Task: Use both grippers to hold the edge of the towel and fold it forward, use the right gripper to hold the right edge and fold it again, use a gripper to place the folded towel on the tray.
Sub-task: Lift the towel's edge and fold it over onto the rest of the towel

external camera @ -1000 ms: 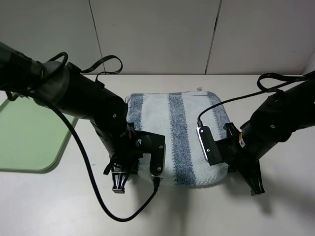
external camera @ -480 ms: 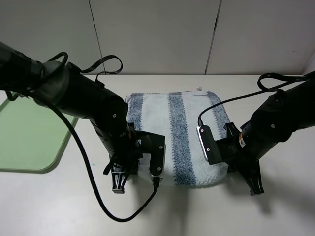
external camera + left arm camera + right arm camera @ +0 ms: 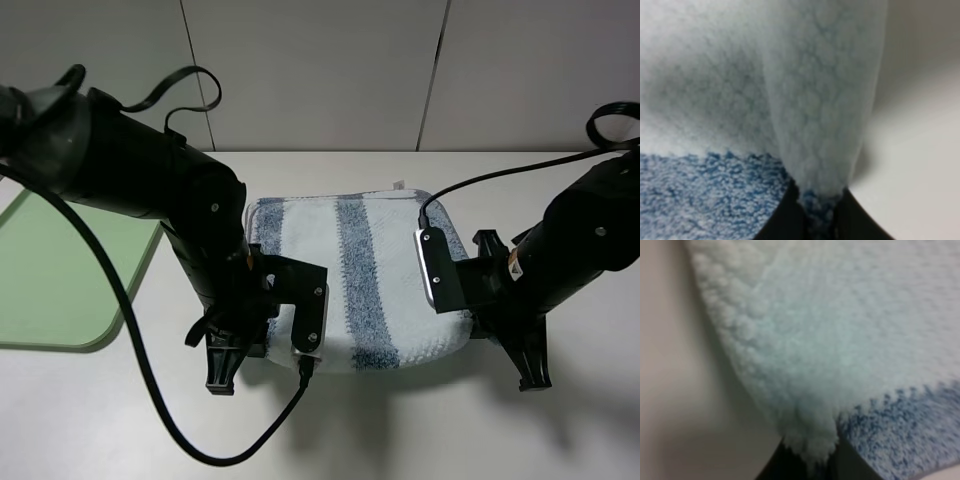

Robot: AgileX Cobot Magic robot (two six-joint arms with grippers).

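Observation:
The striped blue-grey and white towel (image 3: 350, 262) lies in the middle of the table, with its near edge raised off the surface. My left gripper (image 3: 266, 342) is shut on the towel's near left corner. In the left wrist view the cloth (image 3: 820, 115) is pinched between the black fingers of that gripper (image 3: 816, 222). My right gripper (image 3: 468, 322) is shut on the near right corner. The right wrist view shows the fluffy corner (image 3: 830, 350) clamped in the gripper (image 3: 808, 462). The light-green tray (image 3: 60, 275) lies at the far left, apart from both arms.
The pale table (image 3: 400, 430) runs to a grey wall (image 3: 320, 70) behind. Black cables (image 3: 180, 400) loop from the left arm over the near table. A cable (image 3: 520, 170) arcs from the right arm above the towel's right side.
Both arms have risen and shifted, lifting the towel's near edge off the table. The towel looks shorter front to back, and its near corners hang from the grippers.

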